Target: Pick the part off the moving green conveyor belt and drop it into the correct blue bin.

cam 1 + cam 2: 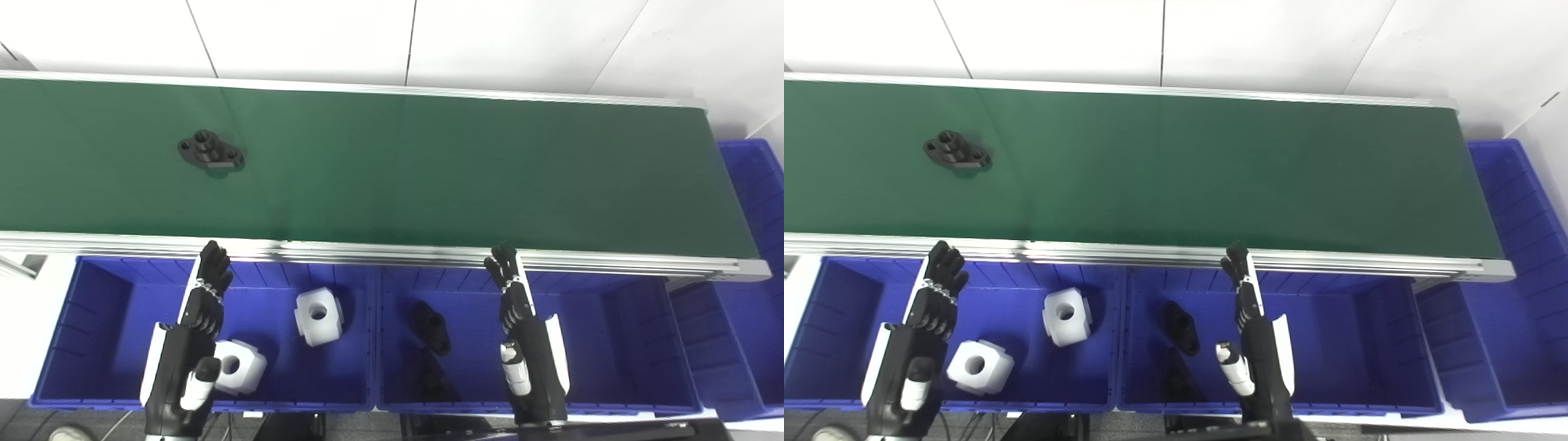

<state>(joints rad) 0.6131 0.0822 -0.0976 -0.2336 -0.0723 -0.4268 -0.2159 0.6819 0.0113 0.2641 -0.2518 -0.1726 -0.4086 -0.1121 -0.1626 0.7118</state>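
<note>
A black flanged part (211,152) lies on the green conveyor belt (429,171) at its left, far from both hands. My left hand (190,343) is open and empty, fingers straight, over the left blue bin (98,331). My right hand (523,331) is open and empty, fingers straight, over the middle blue bin (618,331). The left bin holds two white blocks (318,315) (239,366). The middle bin holds black parts (432,327).
The belt's silver front rail (392,251) runs just past my fingertips. A third blue bin (756,257) stands at the belt's right end. White wall panels lie behind the belt.
</note>
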